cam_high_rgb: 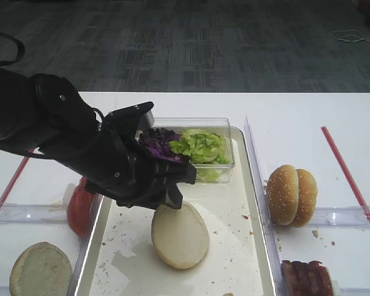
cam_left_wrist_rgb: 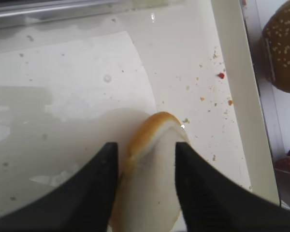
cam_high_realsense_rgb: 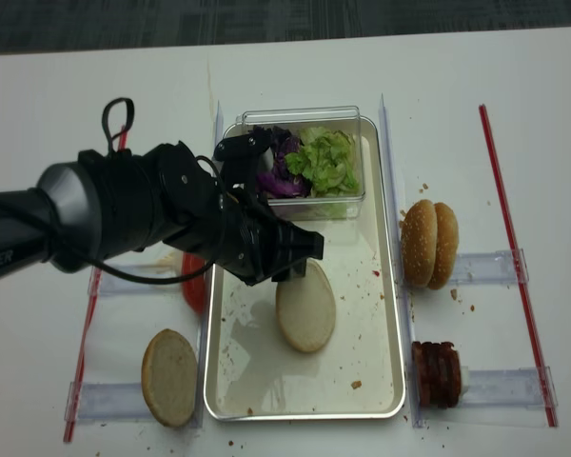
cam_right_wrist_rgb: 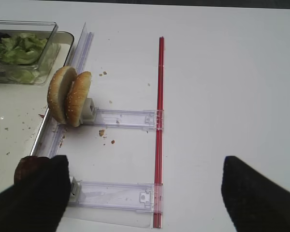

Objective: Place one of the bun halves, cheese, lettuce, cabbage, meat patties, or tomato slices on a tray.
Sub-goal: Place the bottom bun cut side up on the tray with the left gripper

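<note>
A pale cream bun half (cam_high_rgb: 180, 235) (cam_high_realsense_rgb: 305, 307) rests on the off-white tray (cam_high_rgb: 234, 259) (cam_high_realsense_rgb: 362, 343), cut face up and slightly tilted. My left gripper (cam_high_rgb: 172, 200) (cam_high_realsense_rgb: 284, 271) hangs over the half's far edge. In the left wrist view the gripper (cam_left_wrist_rgb: 146, 145) is open, its black fingers astride the bun half (cam_left_wrist_rgb: 152, 169), the left one against the crust. Lettuce (cam_high_rgb: 202, 147) and purple cabbage (cam_high_rgb: 157, 143) fill the clear box at the tray's back. Tomato slices (cam_high_rgb: 80, 206) stand left of the tray, meat patties (cam_high_rgb: 307, 279) at the right. My right gripper (cam_right_wrist_rgb: 145, 164) is open and holds nothing.
Sesame-seeded buns (cam_high_rgb: 291, 194) (cam_right_wrist_rgb: 69, 96) stand on edge in a clear rack right of the tray. A greyer bun half (cam_high_rgb: 40, 270) lies at the front left. A red strip (cam_right_wrist_rgb: 159, 121) runs along the table under my right gripper. Crumbs dot the tray.
</note>
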Available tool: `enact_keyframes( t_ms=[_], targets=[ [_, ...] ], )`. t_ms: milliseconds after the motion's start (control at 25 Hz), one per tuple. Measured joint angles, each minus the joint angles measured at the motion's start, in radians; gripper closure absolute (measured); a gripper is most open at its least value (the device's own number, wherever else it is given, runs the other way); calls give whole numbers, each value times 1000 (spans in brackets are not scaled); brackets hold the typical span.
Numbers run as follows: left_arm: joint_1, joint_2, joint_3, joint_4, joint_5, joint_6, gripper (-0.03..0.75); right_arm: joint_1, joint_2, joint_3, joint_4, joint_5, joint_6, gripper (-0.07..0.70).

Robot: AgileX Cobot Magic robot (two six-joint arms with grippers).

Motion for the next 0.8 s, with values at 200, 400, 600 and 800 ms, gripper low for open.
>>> enact_keyframes(
  t_ms=[200, 400, 600, 800],
  targets=[
    [28, 0, 0, 7, 22, 0, 213, 0, 0, 0, 0, 0, 0, -29],
    [28, 0, 0, 9, 27, 0, 141, 0, 0, 0, 0, 0, 0, -29],
    [28, 0, 0, 9, 40, 10, 134, 0, 0, 0, 0, 0, 0, -29],
    [28, -70, 0, 9, 60, 22, 133, 0, 0, 0, 0, 0, 0, -29]
  ],
)
